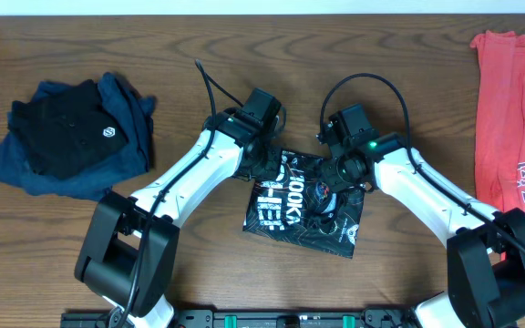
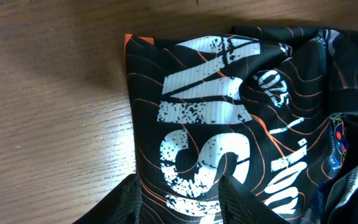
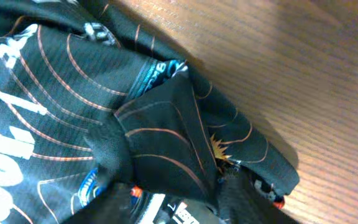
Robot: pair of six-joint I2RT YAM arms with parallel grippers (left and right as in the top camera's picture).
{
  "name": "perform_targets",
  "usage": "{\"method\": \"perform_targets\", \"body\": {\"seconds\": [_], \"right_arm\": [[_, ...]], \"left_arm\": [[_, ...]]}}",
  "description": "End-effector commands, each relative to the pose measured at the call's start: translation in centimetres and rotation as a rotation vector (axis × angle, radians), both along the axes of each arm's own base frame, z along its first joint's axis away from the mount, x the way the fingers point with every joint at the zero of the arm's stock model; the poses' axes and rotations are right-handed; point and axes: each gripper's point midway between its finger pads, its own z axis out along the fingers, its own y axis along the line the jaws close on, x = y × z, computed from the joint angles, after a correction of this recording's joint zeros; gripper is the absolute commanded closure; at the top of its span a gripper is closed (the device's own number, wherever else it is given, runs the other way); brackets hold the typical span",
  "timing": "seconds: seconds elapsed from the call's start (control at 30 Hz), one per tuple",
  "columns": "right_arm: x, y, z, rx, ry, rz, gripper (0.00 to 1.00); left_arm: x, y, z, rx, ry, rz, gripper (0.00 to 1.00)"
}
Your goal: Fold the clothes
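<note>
Overhead: black jersey (image 1: 299, 214) lies folded into a small, slightly skewed rectangle in the middle of the wooden surface (image 1: 262, 55), white lettering up. Left gripper (image 1: 270, 171) sits at its upper left corner, and right gripper (image 1: 334, 175) at its upper right part. Both sets of jaws are hidden under the wrists here. Dark shirt pile (image 1: 76, 137), black on top of navy, lies far left, well apart from the jersey. Coral shirt (image 1: 509, 118) with white print lies at the right edge, partly cut off by the frame.

Left wrist: jersey (image 2: 210, 112) fills most of the view, with big white letters, thin orange lines and a straight left edge against bare surface (image 2: 55, 93). Left gripper (image 2: 179, 210) is low in frame with its fingers (image 2: 241, 208) standing partly apart. Lettered cloth runs between them. Cannot tell whether the jaws pinch it or only straddle it.

Right wrist: jersey (image 3: 73, 93) is rumpled, with a triangular flap folded over and a blue logo peeking out beside it. Bare surface (image 3: 291, 62) shows upper right. Right gripper (image 3: 173, 210) has its fingers (image 3: 247, 202) partly apart with the flap's lower end between them. Cannot tell if there is a grip.
</note>
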Motion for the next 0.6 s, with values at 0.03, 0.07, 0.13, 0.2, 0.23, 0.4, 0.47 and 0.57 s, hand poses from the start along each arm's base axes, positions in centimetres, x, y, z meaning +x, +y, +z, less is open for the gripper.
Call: {"method": "perform_targets", "body": {"seconds": [0.03, 0.07, 0.13, 0.2, 0.23, 0.4, 0.47, 0.57], "right_arm": [[0.1, -0.1, -0.2, -0.019, -0.008, -0.010, 0.80], [0.1, -0.1, -0.2, -0.020, -0.007, -0.010, 0.87], [0.0, -0.2, -0.2, -0.022, -0.003, -0.011, 0.96], [-0.2, -0.7, -0.3, -0.040, 0.007, -0.023, 0.99], [-0.3, -1.3, -0.4, -0.060, 0.013, -0.049, 0.99], [-1.0, -8.1, -0.2, -0.291, 0.003, -0.454, 0.99], [-1.5, -10.0, 0.1, -0.326, -0.004, -0.616, 0.90], [-1.5, -10.4, -0.1, -0.305, 0.012, -0.665, 0.75]], "left_arm": [[-0.2, 0.0, -0.3, 0.001, 0.017, 0.008, 0.57], [-0.2, 0.0, -0.3, 0.001, 0.017, 0.008, 0.57], [-0.2, 0.0, -0.3, 0.001, 0.017, 0.008, 0.57], [-0.3, 0.1, -0.3, 0.002, 0.018, 0.008, 0.57], [-0.3, 0.1, -0.3, 0.002, 0.019, 0.008, 0.58], [-0.4, 0.1, -0.4, 0.005, 0.024, 0.008, 0.58], [-0.4, 0.1, -0.4, 0.005, 0.024, 0.008, 0.58], [-0.4, 0.1, -0.4, 0.005, 0.024, 0.008, 0.57]]}}
